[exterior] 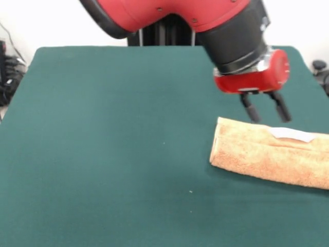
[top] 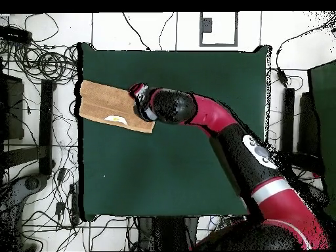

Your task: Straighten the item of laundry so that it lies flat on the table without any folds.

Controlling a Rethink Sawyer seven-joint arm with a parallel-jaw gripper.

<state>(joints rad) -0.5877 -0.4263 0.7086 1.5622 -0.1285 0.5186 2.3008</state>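
towel (exterior: 267,157) folded, long roll on table (exterior: 103,144) | gripper (exterior: 266,109) spread, empty — well above towel's edge

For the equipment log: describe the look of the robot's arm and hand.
The arm has glossy red shells with black joint sections; a grey-white band and oval mark show overhead. The hand has a red cylindrical body with a silver ring and two slim black fingers.

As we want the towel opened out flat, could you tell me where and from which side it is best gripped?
I would grip the towel at its rounded folded end nearest the table's middle, taking only the top layer. The end effector hangs open well above that end, so coming straight down looks easiest. The towel lies as a long folded strip, white tag on top.
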